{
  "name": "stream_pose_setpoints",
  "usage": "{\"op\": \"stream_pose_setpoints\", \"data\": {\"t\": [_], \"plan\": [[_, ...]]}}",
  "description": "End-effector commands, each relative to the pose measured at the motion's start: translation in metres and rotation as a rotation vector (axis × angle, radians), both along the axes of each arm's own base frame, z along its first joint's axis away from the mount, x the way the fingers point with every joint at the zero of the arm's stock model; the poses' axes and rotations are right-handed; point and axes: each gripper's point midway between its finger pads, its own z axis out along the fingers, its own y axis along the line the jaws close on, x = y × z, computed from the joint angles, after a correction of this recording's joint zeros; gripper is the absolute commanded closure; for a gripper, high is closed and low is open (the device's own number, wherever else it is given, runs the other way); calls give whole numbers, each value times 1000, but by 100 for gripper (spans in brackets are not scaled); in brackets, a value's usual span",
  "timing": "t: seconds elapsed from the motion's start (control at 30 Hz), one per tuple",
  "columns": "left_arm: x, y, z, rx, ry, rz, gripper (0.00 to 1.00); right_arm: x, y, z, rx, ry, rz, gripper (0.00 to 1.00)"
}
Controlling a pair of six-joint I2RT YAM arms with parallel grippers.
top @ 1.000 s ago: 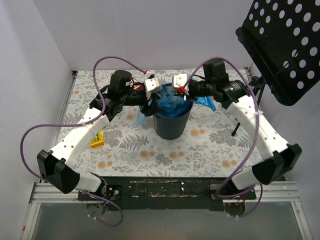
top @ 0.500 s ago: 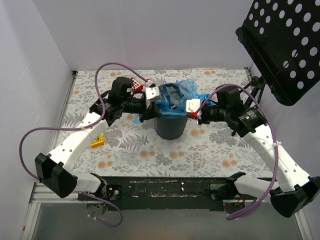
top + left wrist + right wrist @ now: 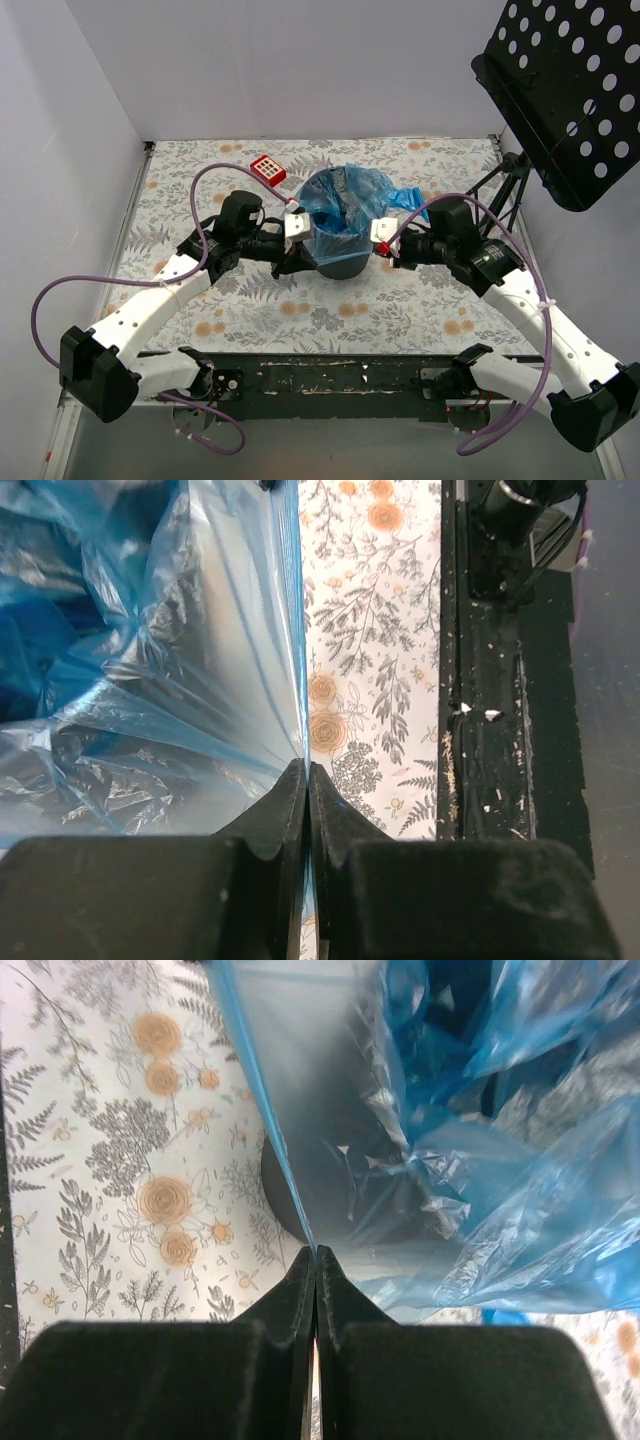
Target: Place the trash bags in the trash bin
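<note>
Both grippers are clenched on the blue film of the trash bag, one on each side of the trash bin. In the top view the left gripper is seen at 9 o'clock of the bin and the right gripper at 3 o'clock, each up near the rim. In the left wrist view the left gripper is shown with its black jaws pressed together on a taut edge of the bag. In the right wrist view the right gripper is likewise pinched on a stretched fold of the bag, with the dark bin dimly seen through the film.

The bag is spread over the mouth of the bin, draped down the outside of the rim and crumpled inside. A loose blue piece is seen on the floral table at 2 o'clock of the bin; whether it is joined to the bag cannot be told. A red-and-white tile lies at 11 o'clock, well apart. A black perforated music stand is placed at 2 o'clock, beyond the table edge.
</note>
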Motion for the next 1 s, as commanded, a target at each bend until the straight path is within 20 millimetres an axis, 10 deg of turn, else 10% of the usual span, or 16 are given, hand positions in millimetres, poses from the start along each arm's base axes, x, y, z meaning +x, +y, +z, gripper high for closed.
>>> {"op": "stream_pose_setpoints", "data": {"t": [0.0,0.2,0.3,0.6,0.97], "plan": [[9,7,-24,15,-24,65,100,33,-25,-21,-48,-43,-227,99],[30,1,-38,-23,-106,110,100,54,-37,-37,-36,-14,-409,98],[36,-3,-36,-34,-112,110,100,47,-40,-30,-79,30,-397,74],[22,1,-40,-34,-69,98,100,3,-34,78,44,95,-305,50],[31,1,-38,-49,-84,146,100,107,16,91,104,-9,-478,50]]}}
